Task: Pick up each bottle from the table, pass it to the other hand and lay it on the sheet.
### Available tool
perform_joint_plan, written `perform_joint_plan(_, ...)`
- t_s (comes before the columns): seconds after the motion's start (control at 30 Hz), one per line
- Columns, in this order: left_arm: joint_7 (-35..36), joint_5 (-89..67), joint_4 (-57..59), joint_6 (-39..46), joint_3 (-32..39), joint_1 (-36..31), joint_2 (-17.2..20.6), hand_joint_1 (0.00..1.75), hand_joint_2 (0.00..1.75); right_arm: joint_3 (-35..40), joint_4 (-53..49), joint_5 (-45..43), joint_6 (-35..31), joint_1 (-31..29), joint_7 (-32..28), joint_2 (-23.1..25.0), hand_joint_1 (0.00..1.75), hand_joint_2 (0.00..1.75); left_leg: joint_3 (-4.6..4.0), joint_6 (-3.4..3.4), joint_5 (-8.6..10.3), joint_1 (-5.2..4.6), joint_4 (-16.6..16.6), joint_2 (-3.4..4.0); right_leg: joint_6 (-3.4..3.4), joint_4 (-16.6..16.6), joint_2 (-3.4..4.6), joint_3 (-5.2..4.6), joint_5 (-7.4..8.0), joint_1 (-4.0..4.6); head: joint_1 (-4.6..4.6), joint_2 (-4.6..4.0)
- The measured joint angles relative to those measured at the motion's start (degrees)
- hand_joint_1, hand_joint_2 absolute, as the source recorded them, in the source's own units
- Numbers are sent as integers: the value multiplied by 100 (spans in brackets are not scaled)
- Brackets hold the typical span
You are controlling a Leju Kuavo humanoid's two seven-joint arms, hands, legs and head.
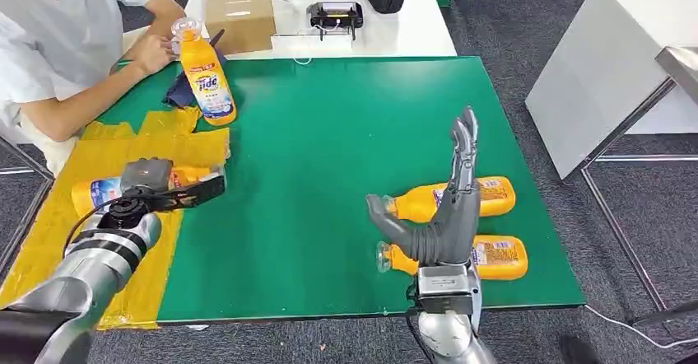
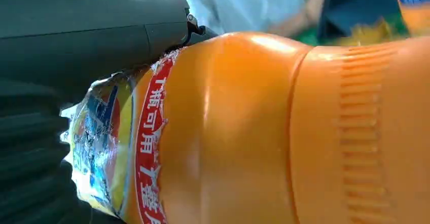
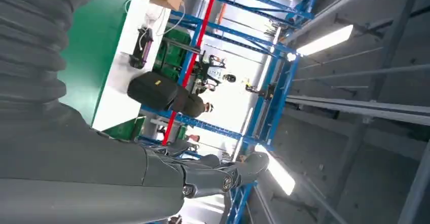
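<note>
Over the yellow sheet (image 1: 49, 240), left robot hand (image 1: 152, 184) holds bottle (image 1: 99, 191) crosswise.

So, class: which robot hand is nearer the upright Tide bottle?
Left. The left hand lies over the yellow sheet below the Tide bottle; the right hand is across the table.
</note>
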Motion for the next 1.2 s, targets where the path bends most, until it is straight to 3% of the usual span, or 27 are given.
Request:
perform_joint_plan(0.07,-202,235,72,-107,148,59,-20,175,175,2,30,15,15,-23,22,0,0,175,0,0,0,0,0,0,0,0,0,0,0,0,2,0)
perform_joint_plan(0.1,-264,304,94,-120,220,91,-33,65,175,2,46,17,22,-32,30,0,0,175,0,0,0,0,0,-2,0,0,-1,-1,0,0,-2,0)
perform_joint_plan(0.13,-295,323,100,-120,273,92,-46,0,175,2,57,20,26,-36,33,0,0,175,0,0,0,0,0,-5,0,0,-2,3,-1,-1,2,0)
perform_joint_plan(0.33,-352,365,140,-11,417,121,-74,0,175,17,138,83,70,-71,118,0,0,175,1,0,0,0,0,-3,0,0,-1,3,0,0,0,0)
perform_joint_plan(0.6,-855,828,37,869,651,374,-173,0,175,15,271,241,100,-73,232,-31,0,175,1,0,1,0,0,-2,0,0,-1,1,0,-1,0,0)
perform_joint_plan(0.77,-2285,1699,-649,2587,940,900,-289,0,175,15,350,509,13,-67,321,-105,0,175,0,0,-1,-3,0,-2,0,-1,-1,0,-1,-3,0,0)
perform_joint_plan(0.87,-2644,1831,-1287,2929,1204,1211,-382,0,175,15,398,564,-22,-61,323,-157,0,175,-1,-1,-2,-2,0,-1,0,-1,0,-2,-2,-3,-2,0)
perform_joint_plan(0.9,-2677,1847,-1404,2933,1246,1281,-393,0,0,15,409,577,-31,-59,323,-164,0,175,-1,-1,-3,-2,0,-1,0,-1,0,-3,-2,-2,-2,0)
perform_joint_plan(0.97,-3120,1818,-1857,2942,1438,1514,-521,0,0,15,433,730,-136,-55,341,-188,0,175,-1,-2,-3,-2,0,3,0,-2,2,-10,-1,-1,-4,0)
perform_joint_plan(1.0,-3691,1805,-2242,2951,1742,1655,-665,0,175,15,444,868,-230,-50,365,-212,0,175,-1,-2,-2,-2,1,2,0,-2,2,-11,-1,-2,-4,0)
perform_joint_plan(1.1,-5306,2341,-3846,2975,2687,2091,-1319,0,175,13,465,1191,-526,-26,380,-312,0,175,-7,0,-1,-3,1,4,0,-2,2,-10,-2,-3,4,0)
perform_joint_plan(1.2,-5355,2780,-5254,2986,3073,2433,-1756,0,175,-18,465,1301,-743,37,380,-407,0,175,-6,2,-17,-15,1,19,4,-3,17,-13,2,-12,-2,0)
